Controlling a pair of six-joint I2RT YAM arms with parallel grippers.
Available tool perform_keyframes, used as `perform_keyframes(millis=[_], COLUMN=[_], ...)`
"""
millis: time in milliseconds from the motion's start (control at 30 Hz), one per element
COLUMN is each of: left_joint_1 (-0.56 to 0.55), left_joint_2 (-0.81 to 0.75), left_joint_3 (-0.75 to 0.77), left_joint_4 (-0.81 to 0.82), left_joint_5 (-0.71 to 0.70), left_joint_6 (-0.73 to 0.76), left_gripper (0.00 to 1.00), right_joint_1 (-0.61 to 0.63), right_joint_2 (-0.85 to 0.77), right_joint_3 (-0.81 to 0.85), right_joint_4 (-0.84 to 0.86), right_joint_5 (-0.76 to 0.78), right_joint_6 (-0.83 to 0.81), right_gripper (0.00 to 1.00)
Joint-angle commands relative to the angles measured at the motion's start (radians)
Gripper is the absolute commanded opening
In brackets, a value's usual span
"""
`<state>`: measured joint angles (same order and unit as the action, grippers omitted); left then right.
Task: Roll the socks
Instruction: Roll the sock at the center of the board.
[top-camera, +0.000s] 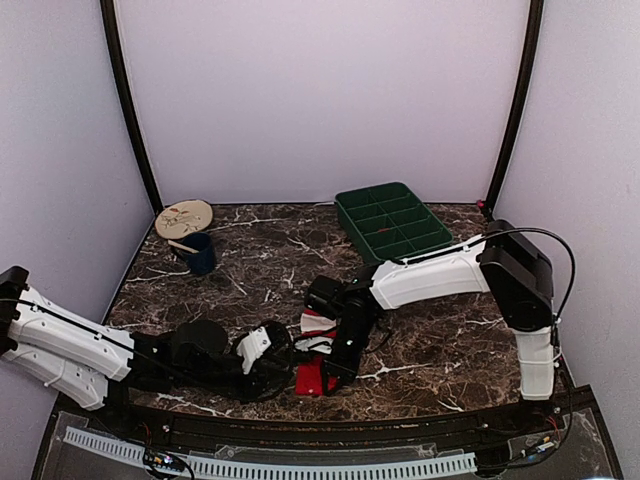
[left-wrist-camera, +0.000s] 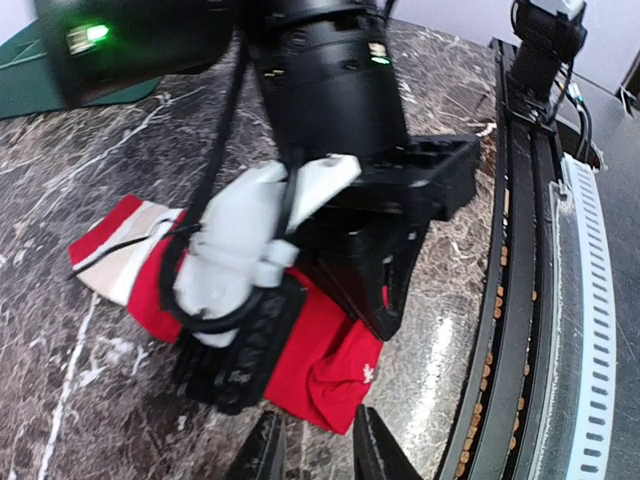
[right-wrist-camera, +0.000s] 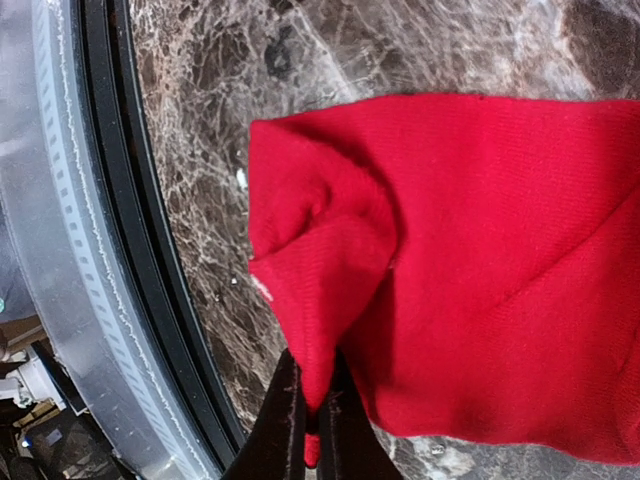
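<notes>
Rolling looks barely begun: the red socks (right-wrist-camera: 480, 270) lie mostly flat near the front edge of the marble table (top-camera: 250, 270) (white-and-pink cuff at the far end). The right gripper (right-wrist-camera: 312, 415) is closed, pinching a fold at their near end; the left gripper (left-wrist-camera: 315, 455) hovers beside, slightly parted, empty

Right end effector (right-wrist-camera: 312, 405) closed, left end effector (left-wrist-camera: 315, 445) ajar.
</notes>
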<state>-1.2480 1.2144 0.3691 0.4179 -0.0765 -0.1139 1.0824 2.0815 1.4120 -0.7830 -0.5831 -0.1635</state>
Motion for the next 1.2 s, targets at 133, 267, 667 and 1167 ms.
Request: perform_keyframes(millis=[133,267,667,1167], left_joint_1=[-0.069,-0.094,-0.106,-0.106], left_joint_2=[0.127,0.183,0.291,0.365], left_joint_3=[0.111,0.155,0.216,0.250], left_joint_4=[-0.021,-0.058,-0.113,-0.136], left_joint_5=[0.007,0.013,-0.029,-0.074], left_joint_6=[0.133,0.171,0.232,0.295], left_gripper=[0.30,0.35,0.39,0.40], right_joint_1=[-0.028,-0.032,-0.033,-0.033], right_joint_2=[0.015,0.025,0.040,0.044], right_joint_3=[0.010,0.021,0.031,0.027], right_joint_4=[-0.011,-0.016,-0.022,-0.022], right_joint_5=[-0.072,-0.090,-0.129,-0.159], right_joint_6=[-0.005,-0.009,-0.017,-0.028], right_gripper=[0.02,0.02,0.03,0.04])
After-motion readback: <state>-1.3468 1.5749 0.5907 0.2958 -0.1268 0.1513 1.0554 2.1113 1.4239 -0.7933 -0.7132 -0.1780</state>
